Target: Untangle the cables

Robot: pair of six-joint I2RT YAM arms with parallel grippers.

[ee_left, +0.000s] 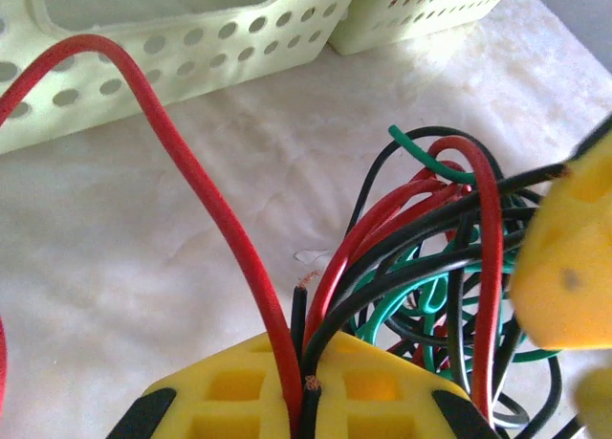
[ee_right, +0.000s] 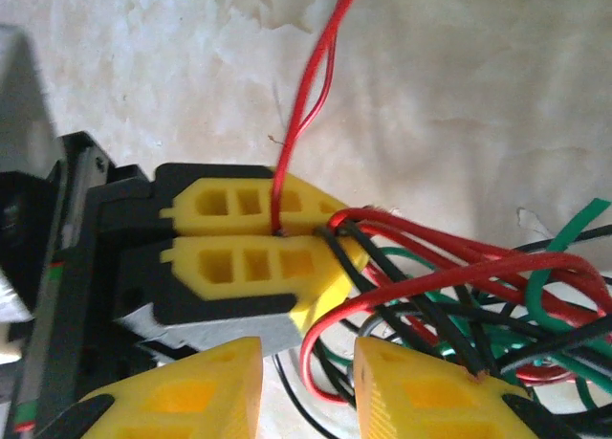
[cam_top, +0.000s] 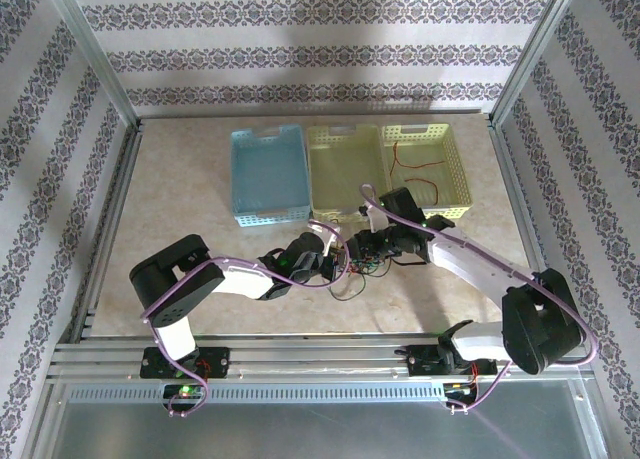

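- Patterned paper walls (cam_top: 300,59), metal frame, pale marbled bench (cam_top: 200,179).
- Far left at the back: blue basket (cam_top: 240,179), my left arm just in front of it.
- My left end effector (ee_left: 306,362) is clamped tight. A red cable (ee_left: 201,190) and a black cable (ee_left: 308,401) run into the seam between its pads; the red one arcs up and off to the left.
- The cables (ee_left: 430,267) sit as one knotted bunch on the bench, just in front of the baskets and between my two end effectors. Red, black and green cable (ee_left: 411,152) loops cross each other; I can't trace which goes over which.
- My right end effector (ee_right: 308,372) is parted to a middling gap, holding nothing. A red loop lies in the gap, and a black cut end touches one pad.
- Right at the back: two yellow baskets (cam_top: 458,174); a loose red wire (cam_top: 400,164) lies in the rightmost.
- Risk: pulling apart with several strands pinched would likely cinch the knot.
- Risk: the thin red cable could slip out of my left pinch if tension comes from the side.
- Risk: closing my right now may catch the wrong strands.
- Risk: my end effectors are very near each other, so a bump is possible.
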